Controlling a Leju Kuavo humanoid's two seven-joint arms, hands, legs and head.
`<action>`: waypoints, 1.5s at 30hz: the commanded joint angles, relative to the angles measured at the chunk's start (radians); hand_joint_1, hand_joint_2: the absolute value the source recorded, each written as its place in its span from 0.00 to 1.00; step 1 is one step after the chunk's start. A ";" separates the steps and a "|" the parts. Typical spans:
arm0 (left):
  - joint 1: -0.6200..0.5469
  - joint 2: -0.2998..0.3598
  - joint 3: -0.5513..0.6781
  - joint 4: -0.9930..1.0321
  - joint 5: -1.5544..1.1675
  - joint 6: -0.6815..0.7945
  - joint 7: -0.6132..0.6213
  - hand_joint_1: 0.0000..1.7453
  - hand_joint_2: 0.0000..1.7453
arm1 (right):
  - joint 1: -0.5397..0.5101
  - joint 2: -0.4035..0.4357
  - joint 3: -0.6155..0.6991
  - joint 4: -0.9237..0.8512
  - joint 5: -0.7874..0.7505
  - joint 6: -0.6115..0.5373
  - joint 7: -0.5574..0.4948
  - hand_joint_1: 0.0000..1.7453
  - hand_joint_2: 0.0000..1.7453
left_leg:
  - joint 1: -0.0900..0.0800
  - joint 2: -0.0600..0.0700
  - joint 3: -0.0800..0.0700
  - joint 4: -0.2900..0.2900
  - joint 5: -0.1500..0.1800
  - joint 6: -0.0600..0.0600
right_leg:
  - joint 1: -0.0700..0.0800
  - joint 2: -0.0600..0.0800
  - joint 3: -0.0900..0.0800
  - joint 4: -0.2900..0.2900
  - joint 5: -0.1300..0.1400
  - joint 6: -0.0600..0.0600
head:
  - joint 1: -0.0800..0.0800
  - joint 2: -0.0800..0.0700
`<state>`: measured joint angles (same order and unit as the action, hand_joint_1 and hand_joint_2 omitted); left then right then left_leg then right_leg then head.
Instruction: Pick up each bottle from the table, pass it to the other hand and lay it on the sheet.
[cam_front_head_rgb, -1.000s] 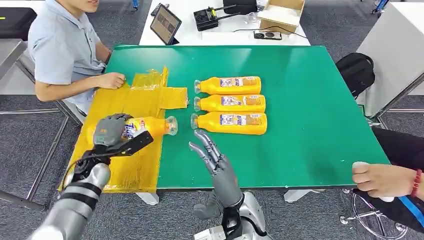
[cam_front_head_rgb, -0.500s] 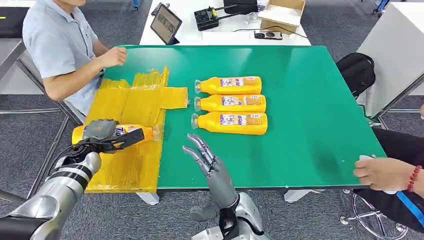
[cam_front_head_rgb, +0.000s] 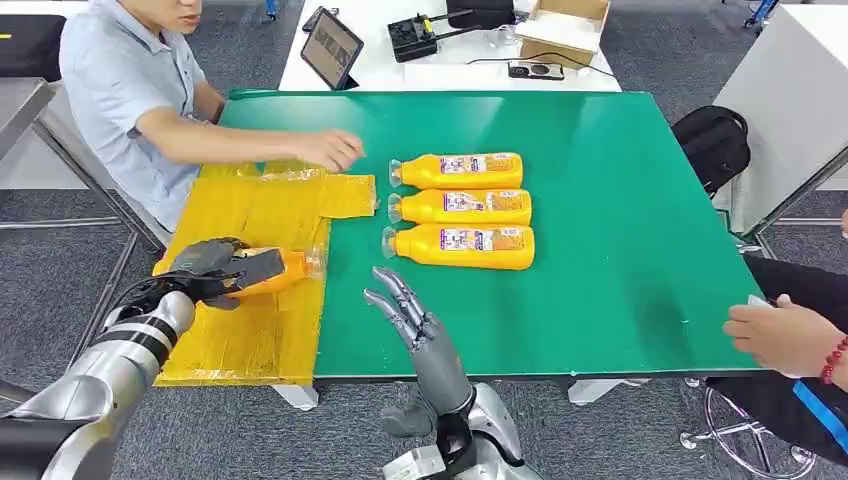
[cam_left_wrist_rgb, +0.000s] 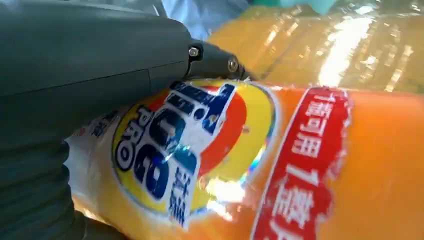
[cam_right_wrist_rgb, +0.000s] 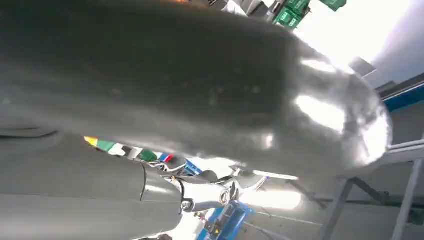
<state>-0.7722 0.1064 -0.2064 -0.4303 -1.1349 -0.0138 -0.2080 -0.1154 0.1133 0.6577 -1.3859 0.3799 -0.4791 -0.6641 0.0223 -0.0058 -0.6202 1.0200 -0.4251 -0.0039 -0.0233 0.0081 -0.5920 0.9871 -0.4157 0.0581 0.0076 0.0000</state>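
orange plastic detergent bottle (cam_front_head_rgb: 275, 270) lies sideways low over yellow plastic sheet (cam_front_head_rgb: 262, 215), gripped by left hand (cam_front_head_rgb: 215, 266) for laying down | right hand (cam_front_head_rgb: 405, 310) empty, fingers spread | three orange bottles (cam_front_head_rgb: 460, 208) wait on green counter (cam_front_head_rgb: 600, 200)

Silver ribbed arms end in dark grey hands: left hand (cam_front_head_rgb: 218, 266), right hand (cam_front_head_rgb: 405, 310)

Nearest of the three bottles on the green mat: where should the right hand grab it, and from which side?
Probably its labelled mid-body, from above and the near side. The nearest bottle lies flat, neck pointing left, its far side close to the middle bottle, its near side clear. The right hand hovers open high above the table.
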 joint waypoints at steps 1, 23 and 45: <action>-0.011 -0.010 0.072 0.046 0.125 -0.112 -0.188 0.00 1.00 | -0.076 -0.032 0.076 0.084 -0.040 -0.017 -0.034 0.00 0.00 | 0.000 0.002 0.004 -0.001 -0.001 0.002 | 0.001 0.000 0.004 -0.001 -0.001 -0.002 | 0.000 0.000; 0.045 -0.010 0.124 -0.091 0.366 -0.174 -0.364 0.00 1.00 | -0.115 -0.050 0.137 0.109 -0.093 -0.040 -0.034 0.00 0.00 | 0.000 0.001 0.003 -0.001 -0.001 0.001 | 0.001 0.000 0.004 0.000 -0.001 -0.002 | 0.000 0.000; 0.610 -0.238 0.220 -1.203 1.085 0.076 -0.387 0.00 1.00 | 0.010 -0.060 -0.423 0.180 0.387 -0.148 0.163 0.00 1.00 | -0.001 0.001 0.004 -0.001 -0.003 0.002 | 0.000 0.000 0.004 -0.002 -0.001 -0.002 | 0.000 0.000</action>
<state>-0.3303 -0.0756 -0.0088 -1.3888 -0.0953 0.0511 -0.5707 -0.1258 0.0736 0.5015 -1.2722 0.6703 -0.6149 -0.5680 0.0218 -0.0056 -0.6209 1.0200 -0.4260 -0.0041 -0.0235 0.0083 -0.5931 0.9869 -0.4159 0.0582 0.0073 0.0000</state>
